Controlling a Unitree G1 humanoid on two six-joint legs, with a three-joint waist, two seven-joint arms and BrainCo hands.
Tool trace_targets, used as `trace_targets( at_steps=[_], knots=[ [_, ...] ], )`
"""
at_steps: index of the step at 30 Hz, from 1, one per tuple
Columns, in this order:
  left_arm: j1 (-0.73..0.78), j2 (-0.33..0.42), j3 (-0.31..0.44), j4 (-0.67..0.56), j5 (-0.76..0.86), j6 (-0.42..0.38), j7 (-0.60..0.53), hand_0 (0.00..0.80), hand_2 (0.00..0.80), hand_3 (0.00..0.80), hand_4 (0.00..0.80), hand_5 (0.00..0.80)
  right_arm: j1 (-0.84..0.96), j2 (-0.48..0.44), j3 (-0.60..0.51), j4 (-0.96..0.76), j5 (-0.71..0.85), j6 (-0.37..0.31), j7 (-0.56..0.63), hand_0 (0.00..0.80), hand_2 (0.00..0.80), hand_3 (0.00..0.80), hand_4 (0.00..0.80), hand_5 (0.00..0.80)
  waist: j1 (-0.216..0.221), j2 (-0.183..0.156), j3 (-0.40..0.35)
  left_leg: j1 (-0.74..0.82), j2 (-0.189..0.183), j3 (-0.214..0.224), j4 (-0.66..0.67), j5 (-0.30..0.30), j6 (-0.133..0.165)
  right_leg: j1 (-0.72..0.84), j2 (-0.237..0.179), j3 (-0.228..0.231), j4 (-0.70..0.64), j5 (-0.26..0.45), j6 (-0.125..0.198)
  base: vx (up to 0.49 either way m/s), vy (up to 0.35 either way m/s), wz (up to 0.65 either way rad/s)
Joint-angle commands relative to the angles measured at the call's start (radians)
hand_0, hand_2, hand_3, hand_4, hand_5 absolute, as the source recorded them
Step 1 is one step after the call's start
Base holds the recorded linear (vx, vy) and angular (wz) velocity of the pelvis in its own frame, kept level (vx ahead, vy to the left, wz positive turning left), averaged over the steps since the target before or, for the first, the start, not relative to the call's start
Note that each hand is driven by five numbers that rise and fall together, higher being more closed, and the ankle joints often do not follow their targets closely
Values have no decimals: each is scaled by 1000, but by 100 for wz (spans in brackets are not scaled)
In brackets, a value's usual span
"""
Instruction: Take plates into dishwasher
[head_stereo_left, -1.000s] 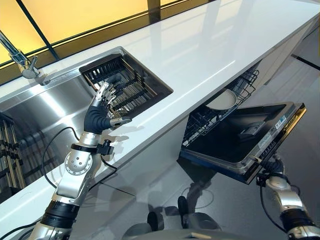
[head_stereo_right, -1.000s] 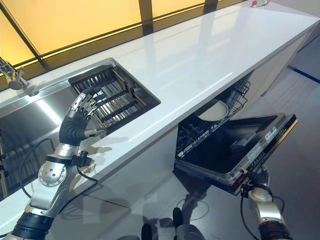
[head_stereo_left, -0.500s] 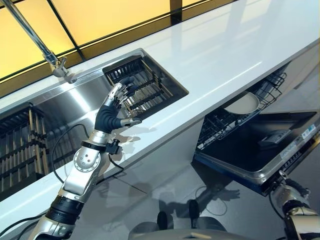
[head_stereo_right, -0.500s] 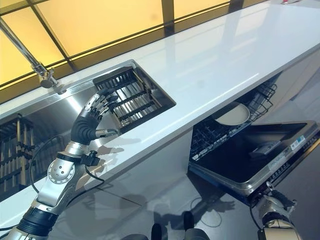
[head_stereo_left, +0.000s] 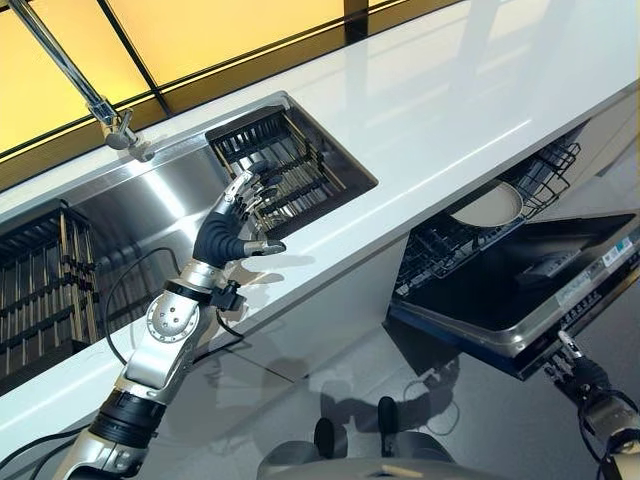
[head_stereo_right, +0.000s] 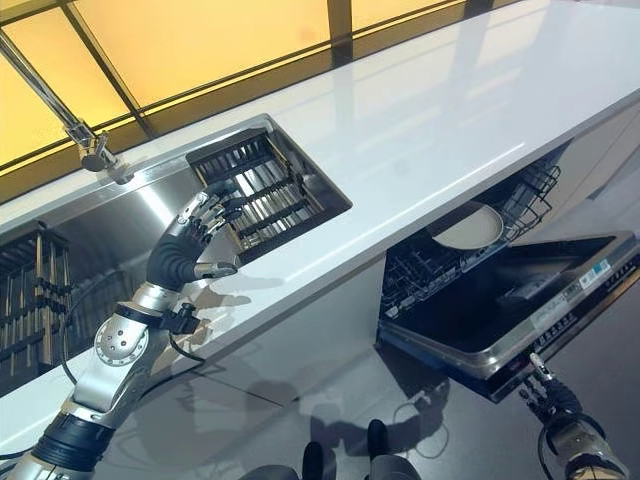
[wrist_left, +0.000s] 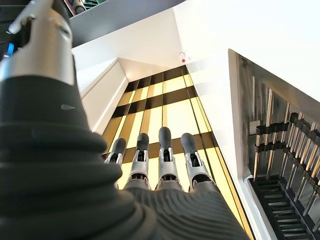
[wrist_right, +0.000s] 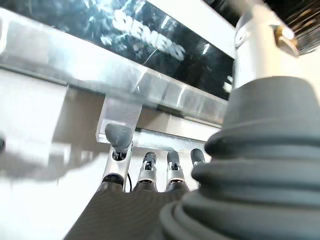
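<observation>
The robot's left hand (head_stereo_left: 228, 232) was raised above the front edge of the white surface (head_stereo_left: 440, 90), its fingers (wrist_left: 165, 150) straight and spread, its thumb out to the side, holding nothing. It hung just in front of a dark ribbed rack (head_stereo_left: 285, 170) set into the right end of the steel sink (head_stereo_left: 130, 215), which is sunk into the surface near its left end. A second dark rack (head_stereo_left: 45, 290) stood at the sink's left end, and a steel tap (head_stereo_left: 75, 75) rose from the sink's back edge. Below the surface, toward its right end, the dishwasher (head_stereo_left: 500, 290) stood with its door (head_stereo_left: 520, 300) let down partway and its lower wire basket (head_stereo_left: 470, 230) showing under the surface's front edge. One white plate (head_stereo_left: 487, 205) lay tilted in that basket, near its back right part; no other plate could be made out on the surface or in the sink racks. The right hand (head_stereo_right: 552, 398) was low at the door's outer front edge, just beneath it. In its own wrist view the fingers (wrist_right: 119, 142) were straight, their dark tips up against the underside of the door's steel handle bar (wrist_right: 150, 132); they were not curled round it, and whether they actually touched it could not be told. Yellow panes in dark frames (head_stereo_left: 200, 40) ran along behind the surface's far edge.
</observation>
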Motion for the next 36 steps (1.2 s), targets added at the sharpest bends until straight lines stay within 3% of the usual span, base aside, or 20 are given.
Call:
trace_targets(
  at_steps=[1, 5, 16, 25, 28, 32, 34, 36],
  knots=[
    [-78, 30, 25, 8, -46, -20, -30, 0, 0, 0, 0, 0, -257, 90, 58, -168, 64, 110, 315, 0, 0, 0, 0, 0, 63, -44, 4, -48, -77, -73, 58, -29, 58, 57, 9, -42, 106, -138, -5, 32, -30, -7],
    [-70, 46, 24, 19, -63, -31, -44, 0, 0, 0, 0, 0, -319, 65, 64, -196, 100, 163, 373, 0, 0, 0, 0, 0, 77, -53, -2, -43, -77, -86, 57, -26, 55, 69, 10, -49, 94, -135, -7, 31, -30, 4],
    [-57, 56, 11, 35, -77, -26, -29, 0, 0, 0, 0, 0, -426, 31, 91, -233, 44, 136, 338, 0, 0, 0, 0, 0, 99, -71, -38, -20, -75, -112, 48, -20, 48, 109, 10, -64, 66, -134, -11, 43, -4, 12],
    [-48, 67, 6, 43, -82, -31, -16, 0, 0, 0, 0, 0, -417, 11, 108, -154, -108, 111, 313, 0, 0, 0, 0, 0, 107, -80, -52, -2, -71, -118, 31, -13, 50, 128, 10, -72, 55, -134, -11, 16, 8, 8],
    [-45, 68, 9, 36, -73, -32, -2, 0, 0, 0, 0, 0, -389, -3, 162, -144, -320, 26, 294, 0, 0, 0, 0, 0, 102, -86, -54, 4, -70, -116, 22, -9, 50, 130, 10, -69, 51, -132, -10, -5, 35, 1],
    [-39, 69, 18, 31, -42, -35, 41, 0, 0, 0, 0, 0, -314, -55, 327, -210, -719, -113, 186, 0, 0, 0, 0, 0, 84, -103, -55, 14, -65, -105, 8, -5, 51, 130, 12, -58, 51, -129, -4, -15, 34, 0],
    [-28, 70, 20, 22, -24, -37, 67, 0, 0, 0, 0, 0, -282, -93, 404, -271, -891, -131, 113, 0, 0, 0, 0, 0, 73, -111, -53, 20, -63, -96, 5, -5, 53, 130, 14, -49, 54, -129, -3, -23, 34, -1],
    [-12, 71, 24, 10, -6, -43, 95, 0, 0, 0, 0, 0, -246, -128, 460, -367, -1020, -92, 96, 0, 0, 0, 0, 0, 61, -118, -49, 27, -61, -83, 5, -6, 56, 133, 16, -40, 56, -126, 0, -35, 37, -5]
  ],
)
